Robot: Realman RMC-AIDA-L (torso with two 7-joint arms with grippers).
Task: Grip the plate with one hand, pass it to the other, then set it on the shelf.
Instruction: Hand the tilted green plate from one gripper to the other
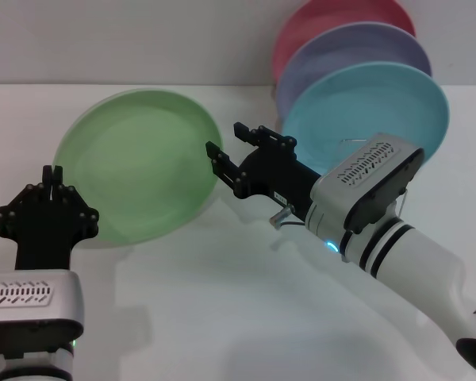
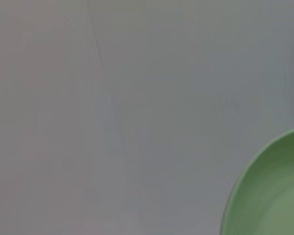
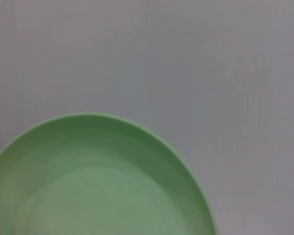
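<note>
Head view: left gripper [image 1: 57, 171] pinches plate [image 1: 139, 163]; right gripper [image 1: 228, 146] gapes at its rim.

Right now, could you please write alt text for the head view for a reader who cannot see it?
A light green plate is held tilted between two black grippers: the left gripper at its left rim, the right gripper open at its right rim. Behind the right arm, turquoise, lavender and pink plates stand in a wire rack.

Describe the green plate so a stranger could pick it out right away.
On the white table, look left of the three plates standing in the wire rack. The green plate is held tilted between the left gripper and right gripper, the only pale green one.
</note>
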